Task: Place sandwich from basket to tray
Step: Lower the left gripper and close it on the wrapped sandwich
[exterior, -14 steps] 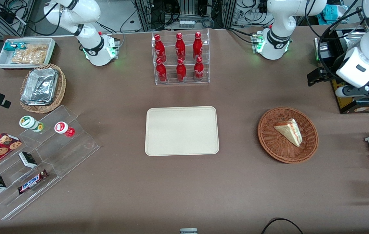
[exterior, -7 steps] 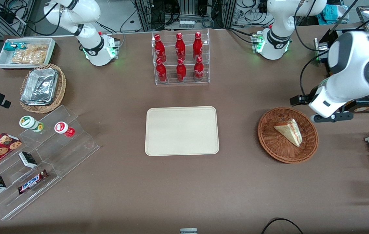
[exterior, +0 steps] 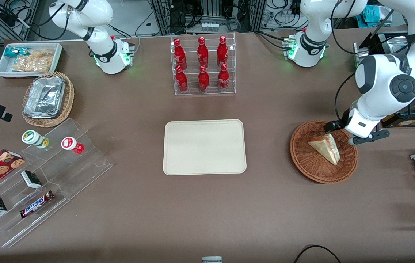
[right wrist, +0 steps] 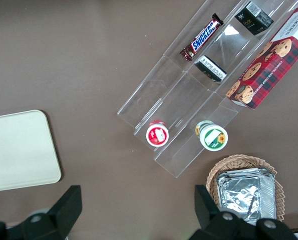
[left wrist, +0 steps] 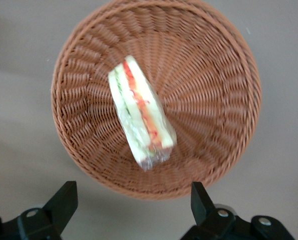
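One pincer [left wrist: 131,200] gapes above basket [left wrist: 214,115].

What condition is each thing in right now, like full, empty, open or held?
sandwich: wrapped, lying loose in the basket, not held.
basket: holds only the sandwich.
tray: empty.
pincer: open, above the basket, holding nothing.
bottle rack: six red bottles, upright.
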